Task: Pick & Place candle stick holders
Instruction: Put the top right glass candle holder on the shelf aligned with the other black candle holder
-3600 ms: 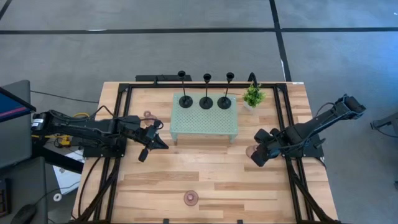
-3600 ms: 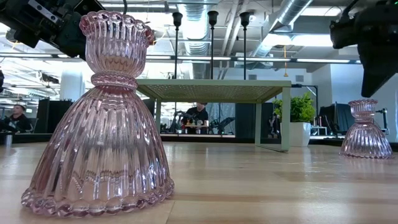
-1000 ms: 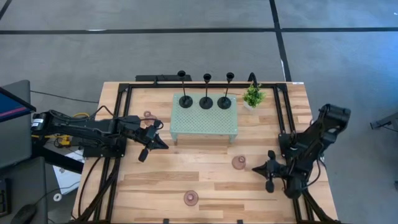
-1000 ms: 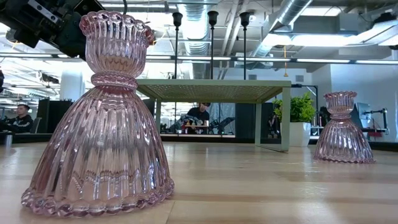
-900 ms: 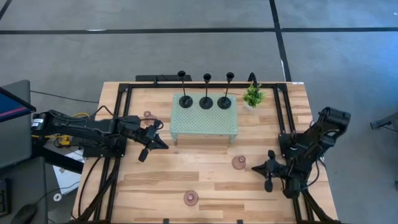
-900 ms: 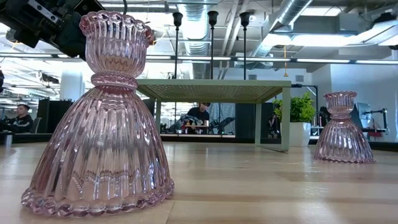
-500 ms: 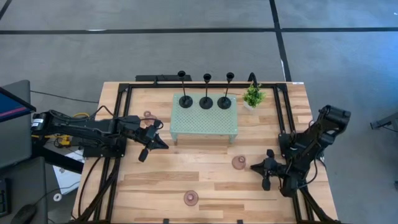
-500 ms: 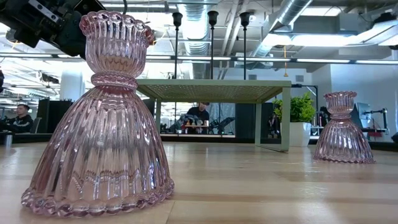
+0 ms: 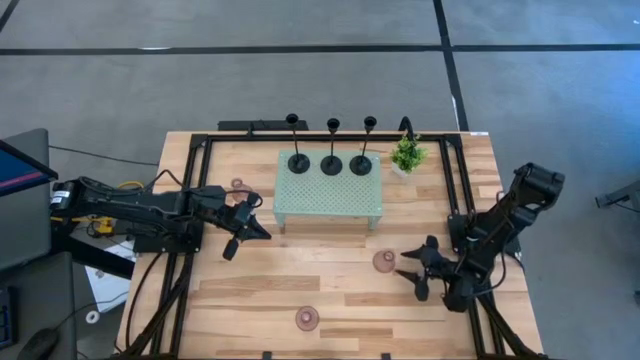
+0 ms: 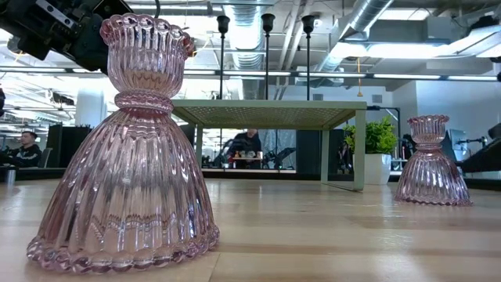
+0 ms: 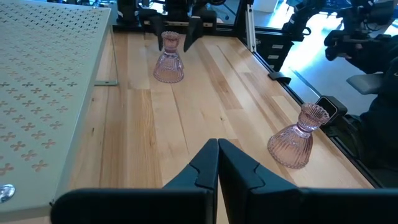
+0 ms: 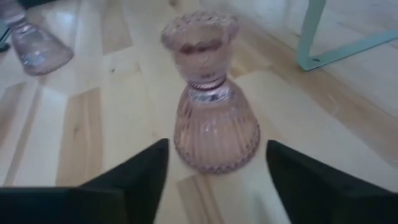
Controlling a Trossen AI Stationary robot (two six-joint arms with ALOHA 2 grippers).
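Three black candle stick holders (image 9: 331, 162) stand in a row on the pale green tray (image 9: 330, 205). A pink glass holder (image 9: 385, 261) (image 12: 211, 118) stands upright on the table in front of the tray's right end. My right gripper (image 9: 410, 272) (image 12: 216, 152) is open just to its right, its fingers pointing at it without touching. Another pink holder (image 9: 308, 319) (image 10: 125, 149) stands near the front edge, and a third (image 9: 238, 185) stands left of the tray. My left gripper (image 9: 250, 228) (image 11: 217, 149) hovers shut by the tray's left front corner.
A small green potted plant (image 9: 407, 154) stands at the tray's far right corner. Black frame rails (image 9: 462, 200) run along the table's sides. Bare wood (image 9: 300, 270) lies between the two grippers. People sit in the room beyond the table in the low view.
My right gripper has moved a little toward the table's left, closer to the pink holder in front of the tray, and its fingers have opened wide. The holder has moved a little to the left and toward the front edge.
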